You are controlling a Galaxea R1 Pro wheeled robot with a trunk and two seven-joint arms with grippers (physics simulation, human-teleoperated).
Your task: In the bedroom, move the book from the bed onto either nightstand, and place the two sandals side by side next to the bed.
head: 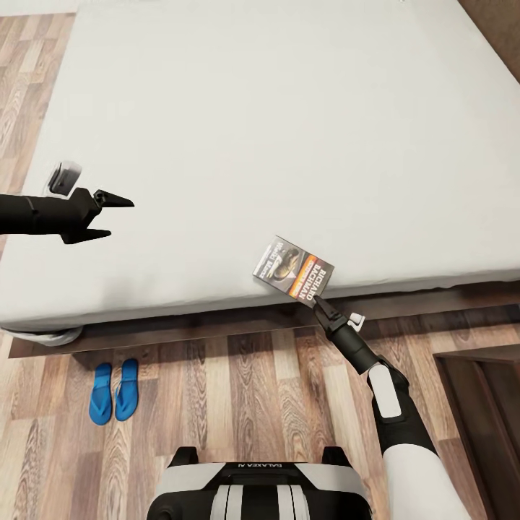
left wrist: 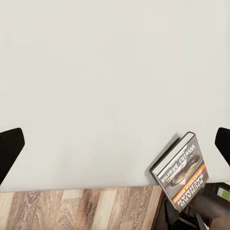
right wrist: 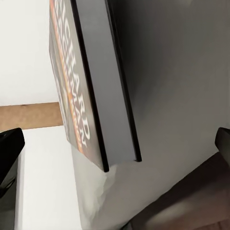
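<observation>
The book is near the bed's front edge on the pale mattress, its cover face up and one side raised. My right gripper is at the book's near corner. In the right wrist view the book stands edge-on between the wide-apart fingers, touching neither, so the right gripper is open. My left gripper hovers open and empty over the mattress's left part. Its wrist view shows the tilted book. Two blue sandals lie side by side on the floor by the bed frame.
A dark brown nightstand stands on the wood-plank floor at the lower right, close to my right arm. A grey rounded object pokes out under the bed's left corner. My base is in front of the bed.
</observation>
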